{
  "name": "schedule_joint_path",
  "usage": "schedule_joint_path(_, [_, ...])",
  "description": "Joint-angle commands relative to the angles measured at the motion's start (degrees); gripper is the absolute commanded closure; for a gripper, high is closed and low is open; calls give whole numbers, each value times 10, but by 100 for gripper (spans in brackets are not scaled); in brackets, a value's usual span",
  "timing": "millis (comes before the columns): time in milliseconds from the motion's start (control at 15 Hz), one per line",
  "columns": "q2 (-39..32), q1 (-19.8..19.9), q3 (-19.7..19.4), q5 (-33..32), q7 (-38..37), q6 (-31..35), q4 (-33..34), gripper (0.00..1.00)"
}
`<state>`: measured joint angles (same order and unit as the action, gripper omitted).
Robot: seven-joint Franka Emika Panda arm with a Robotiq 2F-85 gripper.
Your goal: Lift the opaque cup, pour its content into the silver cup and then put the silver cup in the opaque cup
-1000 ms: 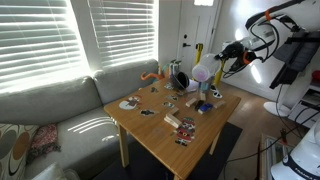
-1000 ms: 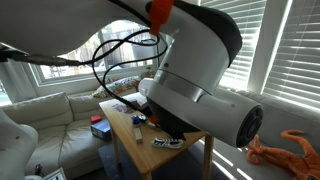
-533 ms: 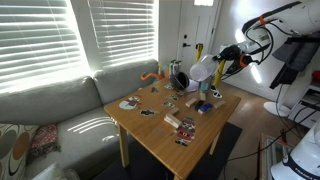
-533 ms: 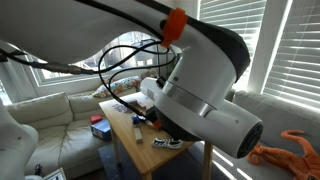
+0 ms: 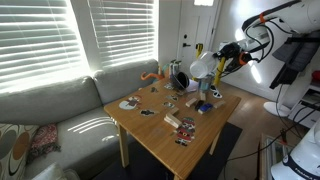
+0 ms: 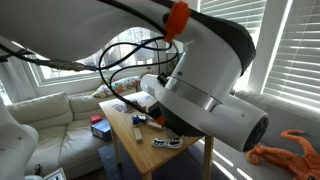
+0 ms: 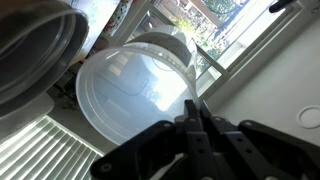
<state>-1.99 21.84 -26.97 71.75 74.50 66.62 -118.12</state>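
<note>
Frosted plastic tipped beside grey metal: the pour depends on bringing one mouth over the other.

Dark fingers (image 7: 187, 132) are pinched almost shut on the rim wall of the opaque cup (image 7: 135, 95), one inside and one outside, so the cup hangs by its lip. Its long axis runs away from the fingers and is tilted well off upright, with the open mouth facing the wrist camera; I can make out nothing inside it. Just beside that mouth, at the upper left of the wrist view, curves the rim of the silver cup (image 7: 30, 45), and whether the two touch I cannot tell. In an exterior view the opaque cup (image 5: 199, 67) is held aloft over the far end of the table (image 5: 160, 140). I judge the lip has yet to come squarely over the silver mouth.
</note>
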Motion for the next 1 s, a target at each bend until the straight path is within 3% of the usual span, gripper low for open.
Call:
schedule_joint_path(0, [38,4,16,-10,-24,9,11,99])
schedule_joint_path(133, [69,-6,29,-21,-35,43,13,99])
schedule_joint_path(400, [147,-33,87,-59,-79,190,2,99])
schedule_joint_path(933, [210,-118,224,-258,-186,426,7,99])
